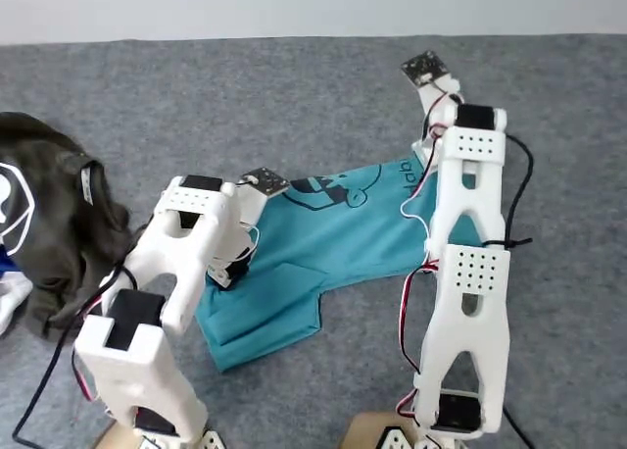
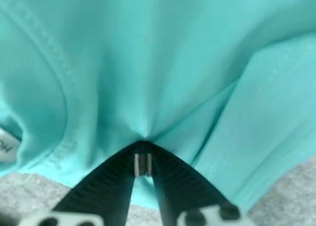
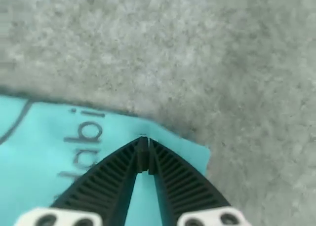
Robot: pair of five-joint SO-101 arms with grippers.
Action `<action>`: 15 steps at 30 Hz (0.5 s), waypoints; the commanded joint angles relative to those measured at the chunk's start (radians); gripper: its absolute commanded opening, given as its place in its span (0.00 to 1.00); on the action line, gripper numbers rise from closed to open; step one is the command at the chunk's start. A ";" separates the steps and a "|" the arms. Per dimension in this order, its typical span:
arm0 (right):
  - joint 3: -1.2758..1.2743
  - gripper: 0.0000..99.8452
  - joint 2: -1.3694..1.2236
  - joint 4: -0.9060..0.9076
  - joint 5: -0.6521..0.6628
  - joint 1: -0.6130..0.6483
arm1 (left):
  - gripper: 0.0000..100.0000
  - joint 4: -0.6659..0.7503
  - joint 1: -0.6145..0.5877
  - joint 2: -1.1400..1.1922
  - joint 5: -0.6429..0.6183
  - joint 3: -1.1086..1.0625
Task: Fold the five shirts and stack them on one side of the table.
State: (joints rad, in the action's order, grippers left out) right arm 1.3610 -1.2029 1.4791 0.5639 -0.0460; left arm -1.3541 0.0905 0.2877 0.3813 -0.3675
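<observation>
A teal shirt (image 1: 323,243) with a dark printed graphic lies spread across the middle of the grey table. My left gripper (image 2: 143,159) is shut on a pinched fold of the teal shirt (image 2: 148,63), and the cloth puckers at the fingertips. In the high view the left arm (image 1: 186,243) is over the shirt's left part. My right gripper (image 3: 143,152) is shut on the teal shirt (image 3: 49,157) at a corner beside the printed letters. The right arm (image 1: 470,224) stretches over the shirt's right end.
A crumpled dark olive shirt (image 1: 49,214) with a white graphic is heaped at the left edge, with blue and white cloth (image 1: 8,282) under it. Bare grey table (image 1: 294,106) lies behind the teal shirt and to the far right.
</observation>
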 commanded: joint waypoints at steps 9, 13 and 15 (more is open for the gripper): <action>0.242 0.01 0.124 0.321 -0.095 0.030 | 0.01 -0.135 -0.002 -0.420 -0.018 0.010; 0.078 0.01 0.222 0.323 -0.123 0.022 | 0.01 -0.203 -0.003 -0.468 -0.018 0.010; -0.064 0.01 0.314 0.321 -0.124 0.025 | 0.01 -0.230 -0.003 -0.486 -0.017 0.010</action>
State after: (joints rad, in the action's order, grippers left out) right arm 1.4377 -1.0633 1.7507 0.4549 -0.0169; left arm -1.5382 0.0875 -0.1358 0.3690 -0.3721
